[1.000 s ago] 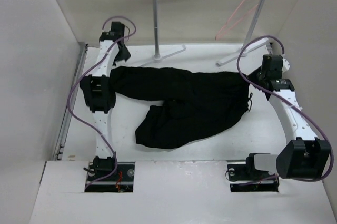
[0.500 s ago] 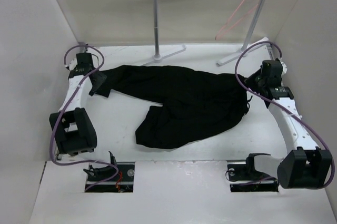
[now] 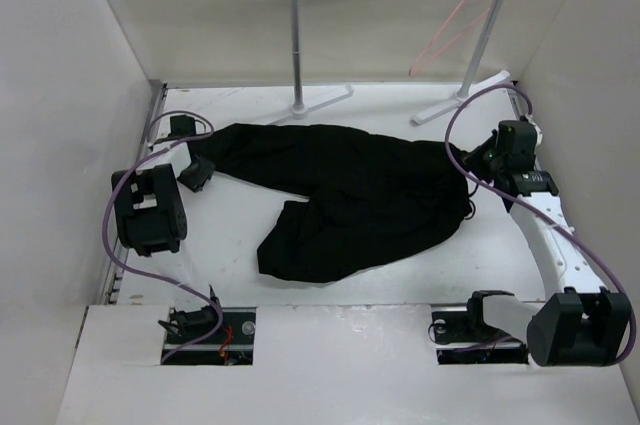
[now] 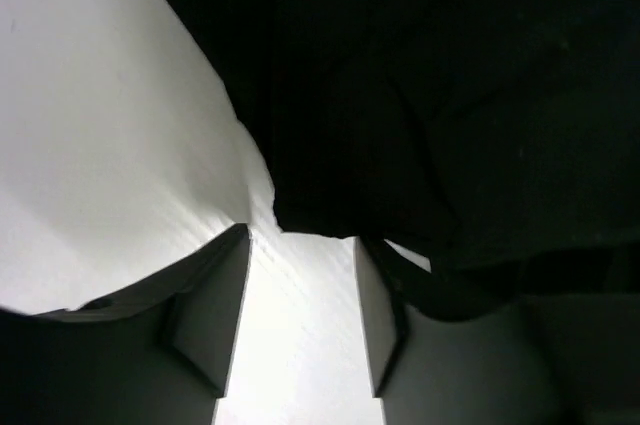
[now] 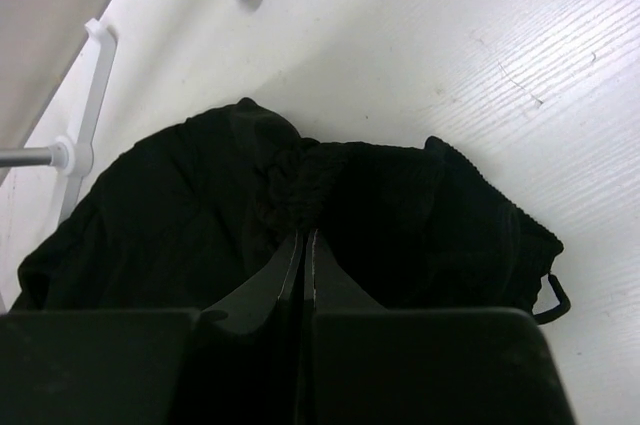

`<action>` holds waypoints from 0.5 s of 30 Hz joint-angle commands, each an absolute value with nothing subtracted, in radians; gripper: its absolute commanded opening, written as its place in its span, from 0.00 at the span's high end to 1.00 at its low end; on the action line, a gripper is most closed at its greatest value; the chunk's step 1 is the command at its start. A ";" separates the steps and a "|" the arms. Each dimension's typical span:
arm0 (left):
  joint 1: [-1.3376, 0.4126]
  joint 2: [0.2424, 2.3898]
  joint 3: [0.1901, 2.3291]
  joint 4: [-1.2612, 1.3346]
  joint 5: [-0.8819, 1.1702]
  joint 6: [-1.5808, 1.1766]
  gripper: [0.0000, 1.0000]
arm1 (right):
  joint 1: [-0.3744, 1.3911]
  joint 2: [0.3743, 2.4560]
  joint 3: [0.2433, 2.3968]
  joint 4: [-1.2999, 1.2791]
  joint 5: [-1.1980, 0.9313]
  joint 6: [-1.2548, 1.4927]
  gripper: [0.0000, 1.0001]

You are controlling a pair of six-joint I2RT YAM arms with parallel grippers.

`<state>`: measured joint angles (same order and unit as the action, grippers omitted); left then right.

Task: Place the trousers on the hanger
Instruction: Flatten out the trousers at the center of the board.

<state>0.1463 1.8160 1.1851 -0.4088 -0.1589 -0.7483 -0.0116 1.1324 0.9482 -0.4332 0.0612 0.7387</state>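
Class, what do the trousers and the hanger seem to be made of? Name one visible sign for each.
Trousers: soft, matte black cloth; they lie in limp folds and bunch without shine. Weave cannot be told. Hanger: thin pink-orange wire, perhaps coated metal; too fine to rule out plastic.

place: robot lab | proof: white table [image 3: 222,245] closed in by plain white walls [image 3: 60,65] | left arm [image 3: 148,213] and right arm [image 3: 552,235] bolted at its near edge, purple cables [image 3: 447,130] | garment rack [image 3: 297,35] on table

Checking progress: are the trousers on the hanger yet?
Off. The trousers lie crumpled on the table; the hanger hangs bare on the rack.
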 commanded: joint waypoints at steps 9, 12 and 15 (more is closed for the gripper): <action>0.199 1.732 1.186 -0.342 -0.293 -0.772 1.00 | -0.021 1.092 0.943 -0.390 0.043 0.712 0.97; 0.191 1.562 1.125 -0.351 -0.325 -0.776 1.00 | -0.028 1.091 0.948 -0.390 0.043 0.710 0.97; 0.154 1.392 1.089 -0.392 -0.359 -0.778 1.00 | -0.033 1.092 0.950 -0.390 0.043 0.710 0.97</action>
